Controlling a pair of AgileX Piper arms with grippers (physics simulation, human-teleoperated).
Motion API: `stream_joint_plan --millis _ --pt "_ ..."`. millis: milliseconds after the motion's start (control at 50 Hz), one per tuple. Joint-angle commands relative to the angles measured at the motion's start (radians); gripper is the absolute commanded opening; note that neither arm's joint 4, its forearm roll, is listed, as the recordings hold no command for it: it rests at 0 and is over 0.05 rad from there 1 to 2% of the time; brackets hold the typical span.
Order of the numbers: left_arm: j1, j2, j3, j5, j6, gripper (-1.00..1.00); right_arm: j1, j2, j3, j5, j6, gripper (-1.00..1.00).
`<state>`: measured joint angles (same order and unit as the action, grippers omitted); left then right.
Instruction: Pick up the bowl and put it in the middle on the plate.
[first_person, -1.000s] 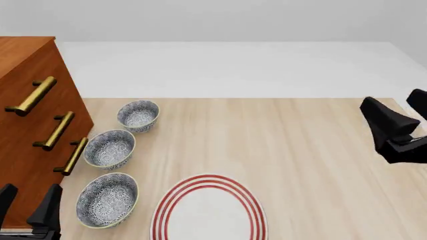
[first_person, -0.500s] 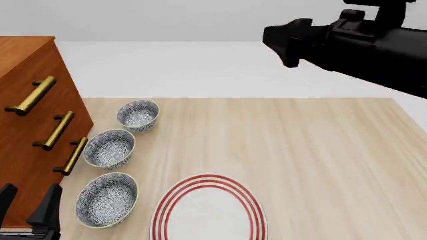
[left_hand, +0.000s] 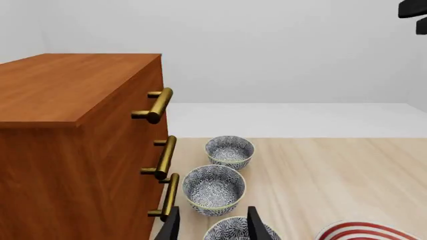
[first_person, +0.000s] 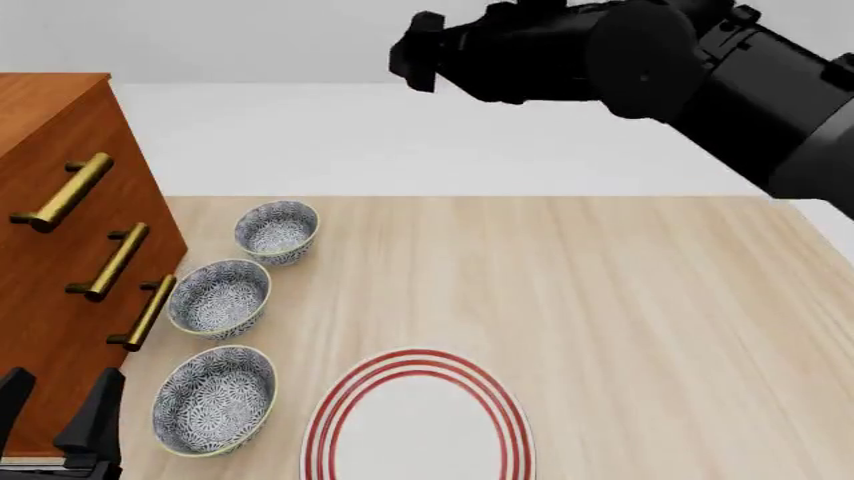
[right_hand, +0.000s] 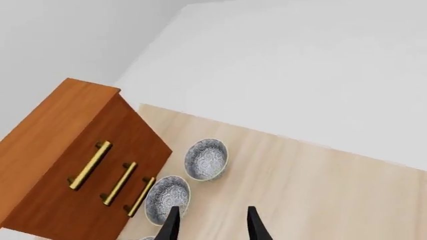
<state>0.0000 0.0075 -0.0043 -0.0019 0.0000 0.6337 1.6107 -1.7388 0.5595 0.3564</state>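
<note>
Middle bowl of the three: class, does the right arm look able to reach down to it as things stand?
Probably yes: the right gripper is open, high above the table, and nothing lies over the middle bowl.

Table (first_person: 627, 300): right half bare wood, open to approach from above and from the right.
Three bowls in a column near the left edge: far bowl (first_person: 278, 231), middle bowl (first_person: 220, 297), near bowl (first_person: 214, 398). Only narrow gaps between neighbours.
Wooden drawer cabinet (first_person: 60, 250) stands just left of the column; brass handles (first_person: 143, 311) jut toward the middle and near bowls. Left-side access tight.
Plate (first_person: 418, 425) lies just right of the near bowl, narrow strip of table between.
Left end effector (first_person: 60, 415) sits low between cabinet front and near bowl, fingers apart.
Right arm (first_person: 641, 70) is high over the table's far side.
</note>
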Motion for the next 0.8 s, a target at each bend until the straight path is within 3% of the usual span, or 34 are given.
stream_joint_plan --millis 20,160,260,560,800 --pt "0.0 0.0 0.0 0.0 0.0 1.0 0.057 0.224 -0.232 0.107 0.047 1.0" --pt "0.0 0.0 0.0 0.0 0.0 1.0 0.103 0.35 -0.34 0.141 0.144 1.0" --pt "0.0 0.0 0.0 0.0 0.0 1.0 0.132 0.421 -0.421 0.167 0.18 1.0" --pt "0.0 0.0 0.0 0.0 0.0 1.0 0.129 0.581 -0.564 0.213 0.224 1.0" --pt "0.0 0.0 0.0 0.0 0.0 1.0 0.121 0.679 -0.617 0.219 0.305 1.0"
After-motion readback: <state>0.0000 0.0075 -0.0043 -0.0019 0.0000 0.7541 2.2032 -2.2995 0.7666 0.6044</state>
